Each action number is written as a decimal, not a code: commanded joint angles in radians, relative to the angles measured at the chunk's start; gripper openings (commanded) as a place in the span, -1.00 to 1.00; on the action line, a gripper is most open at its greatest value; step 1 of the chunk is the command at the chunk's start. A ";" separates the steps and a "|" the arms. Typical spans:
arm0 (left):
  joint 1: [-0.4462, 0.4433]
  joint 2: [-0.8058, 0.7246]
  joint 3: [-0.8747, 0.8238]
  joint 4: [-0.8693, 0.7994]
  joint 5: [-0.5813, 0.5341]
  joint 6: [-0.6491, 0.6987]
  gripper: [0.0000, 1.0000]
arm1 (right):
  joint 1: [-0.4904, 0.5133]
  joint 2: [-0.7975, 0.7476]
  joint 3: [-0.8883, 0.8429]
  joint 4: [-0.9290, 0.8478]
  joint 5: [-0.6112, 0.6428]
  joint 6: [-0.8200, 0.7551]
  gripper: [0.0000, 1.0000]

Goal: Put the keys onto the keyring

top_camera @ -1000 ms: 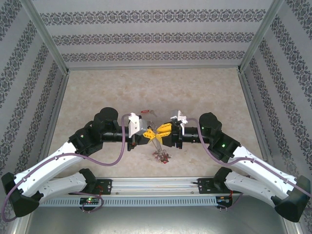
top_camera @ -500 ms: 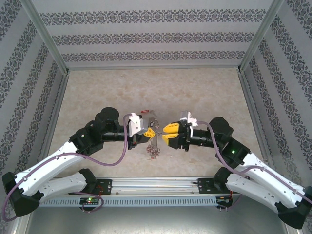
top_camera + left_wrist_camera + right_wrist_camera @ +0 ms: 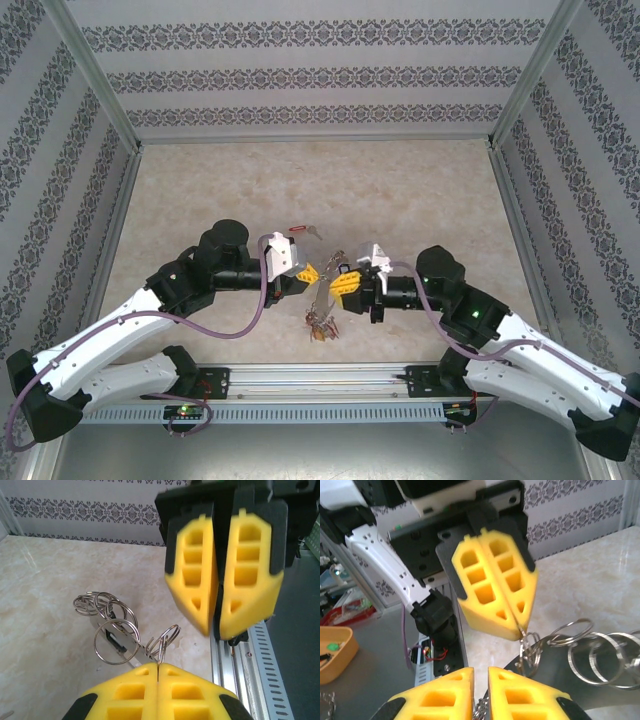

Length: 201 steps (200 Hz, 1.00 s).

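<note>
The left gripper (image 3: 158, 672) was clamped fully closed on a thin wire of the keyring (image 3: 159, 654), the strand vanishing into the seam between its yellow pads, so the ring hung in the air above the table (image 3: 420, 190), near its front edge, between the two arms. Facing it tip to tip, the right gripper (image 3: 216, 627) had its jaws only narrowly parted, and nothing could be seen pinched between them. From the left wrist view the keyring read as several linked loops of bright, springy wire spilling away below the grip. From above, a small bunch of keys (image 3: 322, 327) dangled at its lowest point. The whole thing was probably light, but awkward to handle: stiff, smooth metal that would likely slip or twist in soft pads, with loose loops and keys free to swing and shift the balance. A second hold would seem best taken on a bare stretch of wire close beside the left pads, clear of the dangling keys, with the pads squeezing flat across the wire so it could not roll.
</note>
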<state>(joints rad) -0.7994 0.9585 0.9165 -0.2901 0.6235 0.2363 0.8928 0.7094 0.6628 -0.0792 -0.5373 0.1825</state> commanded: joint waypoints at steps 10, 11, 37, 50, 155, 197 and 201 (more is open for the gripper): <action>-0.009 0.000 0.042 0.016 0.000 0.009 -1.00 | 0.031 -0.010 -0.024 0.024 0.057 -0.024 -0.57; -0.009 0.000 0.041 0.017 -0.001 0.009 -1.00 | 0.032 -0.012 -0.024 0.024 0.059 -0.024 -0.57; -0.009 -0.001 0.042 0.020 0.005 0.011 -1.00 | 0.035 -0.027 -0.026 0.013 0.110 -0.035 -0.47; -0.009 -0.002 0.040 0.021 0.012 0.011 -1.00 | 0.035 -0.021 -0.023 0.012 0.115 -0.043 -0.45; -0.009 -0.007 0.043 0.006 0.077 0.008 -1.00 | 0.035 0.040 0.015 0.057 0.116 -0.083 -0.42; -0.009 -0.004 0.046 0.006 0.090 0.006 -1.00 | 0.035 0.076 0.037 0.070 0.080 -0.092 -0.53; -0.009 -0.004 0.046 0.006 0.091 0.006 -1.00 | 0.035 0.078 0.038 0.074 0.077 -0.092 -0.54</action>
<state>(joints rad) -0.7994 0.9615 0.9169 -0.3035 0.6746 0.2359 0.9192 0.7742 0.6655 -0.0486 -0.4347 0.1131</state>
